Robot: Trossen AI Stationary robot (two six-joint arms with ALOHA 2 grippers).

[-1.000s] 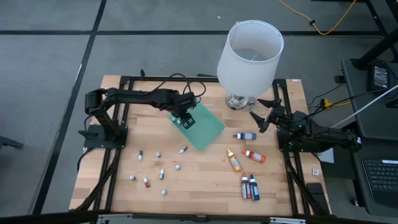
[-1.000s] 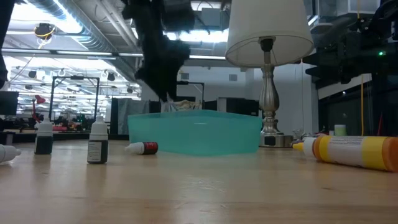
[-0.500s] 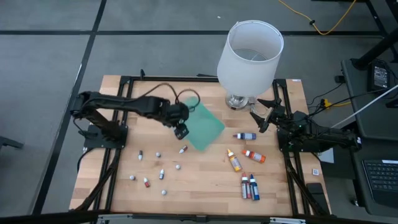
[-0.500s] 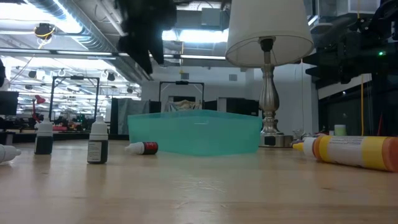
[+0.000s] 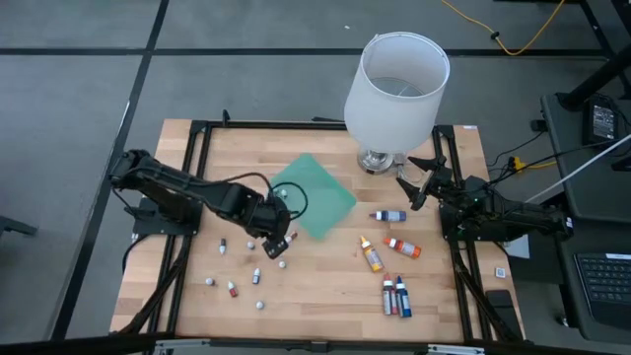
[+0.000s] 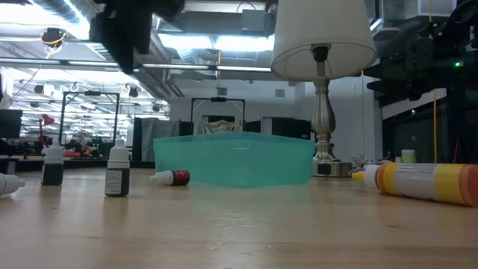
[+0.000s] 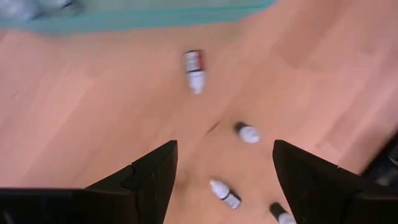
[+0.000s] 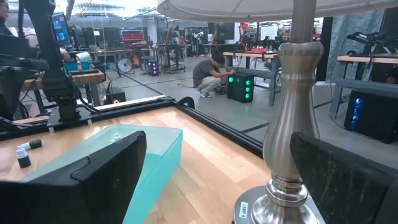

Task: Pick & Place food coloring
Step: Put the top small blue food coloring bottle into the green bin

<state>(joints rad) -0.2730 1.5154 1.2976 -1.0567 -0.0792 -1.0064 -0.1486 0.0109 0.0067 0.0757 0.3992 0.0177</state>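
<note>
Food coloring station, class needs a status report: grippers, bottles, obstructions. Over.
Left gripper open, empty, above small bottles. Right gripper open, parked beside lamp base. Larger bottles lie loose on table. Nothing blocking.

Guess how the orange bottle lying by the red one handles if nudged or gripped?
The orange bottle lies on its side on the table and looks round, so a nudge likely rolls it. Its tapered tip may make it curve. Probably light and smooth; grip mid-body.
</note>
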